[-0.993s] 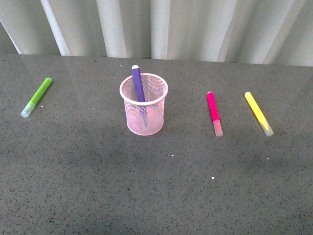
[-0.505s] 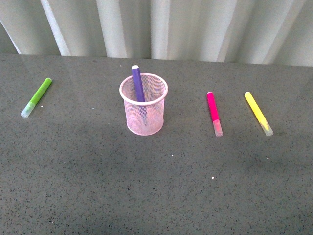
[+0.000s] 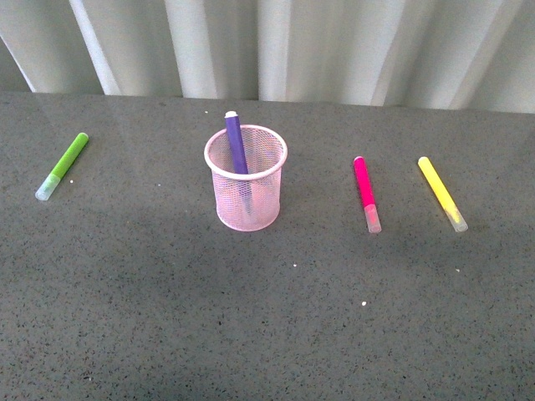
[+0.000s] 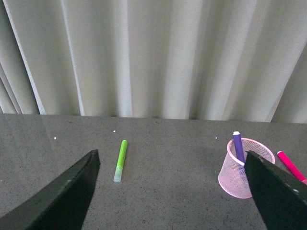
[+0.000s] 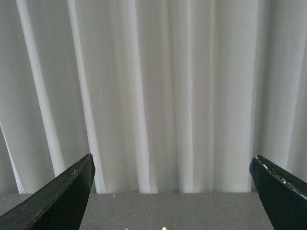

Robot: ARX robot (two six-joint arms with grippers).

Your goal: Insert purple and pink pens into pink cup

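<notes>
Left pincer (image 4: 170, 160) agape; purple pen (image 3: 236, 144) near-upright

Left pincer (image 4: 170, 158) spread (wide), right pincer (image 5: 172, 160) too

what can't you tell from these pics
Front view: the lower end of the purple pen shows only faintly through the mesh of the pink cup; where it rests is unclear.
Left wrist view: the pink pen is partly hidden behind a finger of the left hand.
Right wrist view: the yellow pen is cut off by the picture's edge; the cup is out of view.
Front view: neither hand shows.
</notes>
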